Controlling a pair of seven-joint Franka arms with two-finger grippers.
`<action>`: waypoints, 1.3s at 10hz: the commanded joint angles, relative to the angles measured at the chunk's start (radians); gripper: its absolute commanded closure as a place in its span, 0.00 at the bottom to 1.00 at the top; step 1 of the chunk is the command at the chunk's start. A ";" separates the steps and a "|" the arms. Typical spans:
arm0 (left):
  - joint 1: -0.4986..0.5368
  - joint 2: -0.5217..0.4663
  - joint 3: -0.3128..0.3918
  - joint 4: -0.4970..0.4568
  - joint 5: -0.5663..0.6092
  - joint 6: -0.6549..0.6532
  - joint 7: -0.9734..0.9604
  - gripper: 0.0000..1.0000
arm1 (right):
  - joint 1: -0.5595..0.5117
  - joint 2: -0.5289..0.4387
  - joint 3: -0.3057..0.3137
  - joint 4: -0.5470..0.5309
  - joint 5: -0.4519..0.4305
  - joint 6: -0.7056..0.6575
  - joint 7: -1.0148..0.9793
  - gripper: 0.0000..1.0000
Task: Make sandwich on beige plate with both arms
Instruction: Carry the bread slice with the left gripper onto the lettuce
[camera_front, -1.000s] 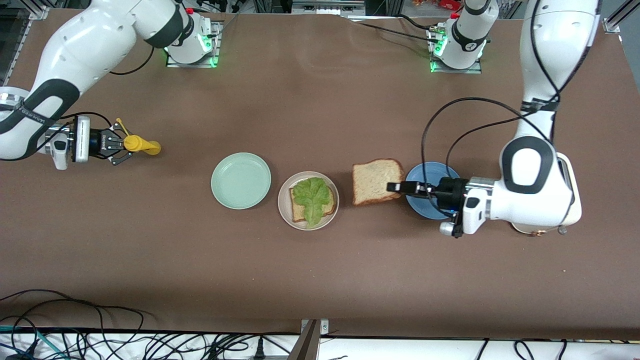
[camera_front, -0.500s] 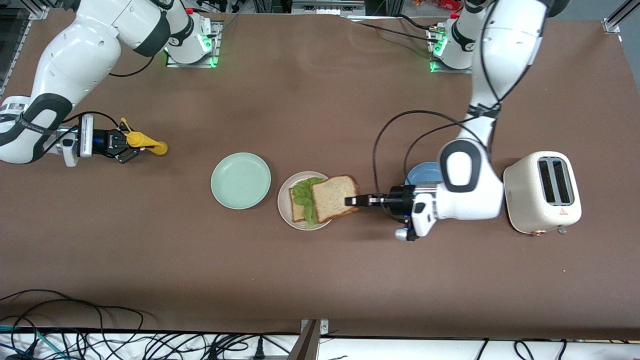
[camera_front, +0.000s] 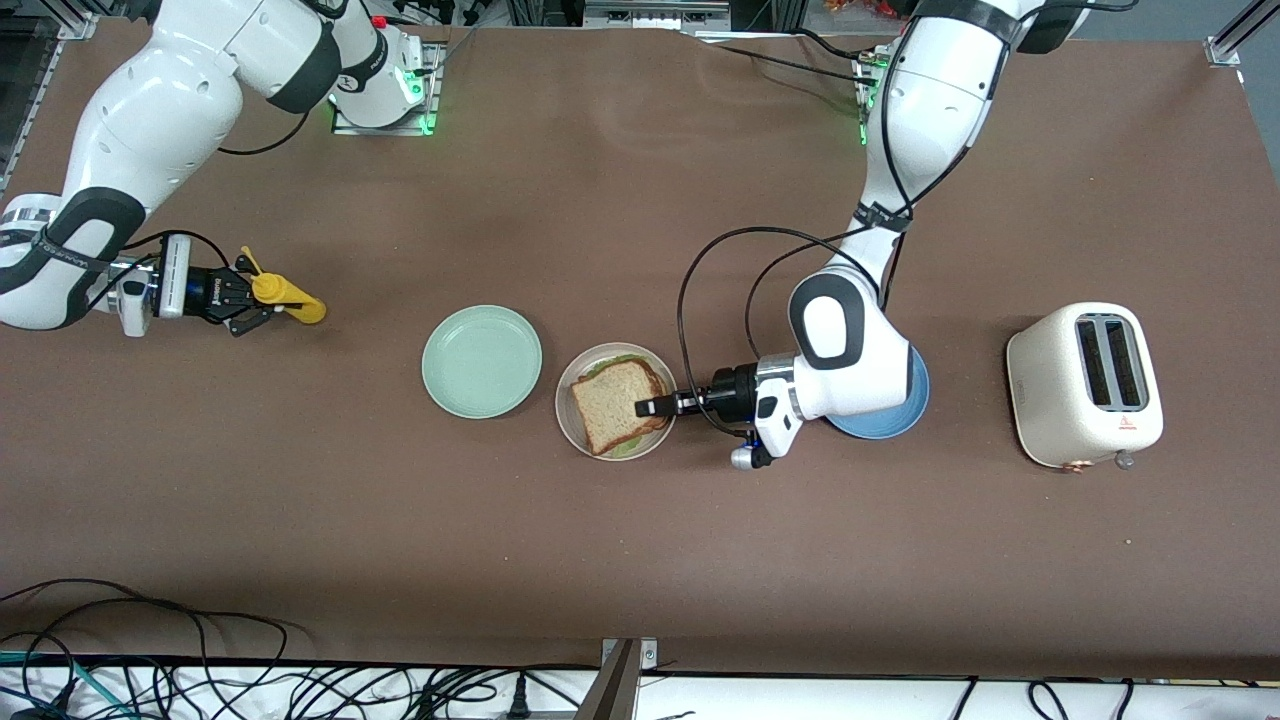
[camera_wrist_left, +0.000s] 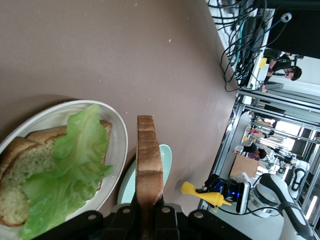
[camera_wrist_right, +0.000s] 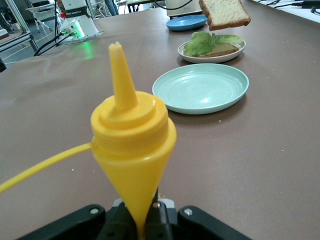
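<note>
Brown bread: your left gripper (camera_front: 643, 407) has swung its pinched top slice (camera_front: 612, 403) over the lettuce (camera_wrist_left: 65, 175) on the beige plate (camera_front: 570, 425); release next. Your right gripper (camera_front: 243, 293), waiting, stays clamped on the yellow bottle (camera_front: 283, 293).

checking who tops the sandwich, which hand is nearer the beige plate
Left. The left hand is over the beige plate, shut on the top bread slice. The right hand is at the right arm's end, shut on a yellow bottle.

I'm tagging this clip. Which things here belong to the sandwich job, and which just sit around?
Job: beige plate; bottom bread slice; lettuce; top bread slice, held above them by the left hand; yellow squeeze bottle in the right hand.
Lying about: mint-green plate; blue plate; toaster.
</note>
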 joint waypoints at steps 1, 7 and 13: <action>-0.017 0.007 0.014 -0.001 -0.037 0.007 0.038 1.00 | -0.014 -0.001 0.020 -0.001 0.007 0.014 -0.120 1.00; -0.032 0.022 0.016 -0.013 -0.021 0.007 0.078 1.00 | -0.048 -0.001 0.057 0.008 0.016 0.010 -0.108 0.15; -0.006 0.036 0.024 -0.018 0.109 0.007 0.219 0.00 | -0.176 -0.004 0.051 0.100 -0.100 -0.001 -0.094 0.00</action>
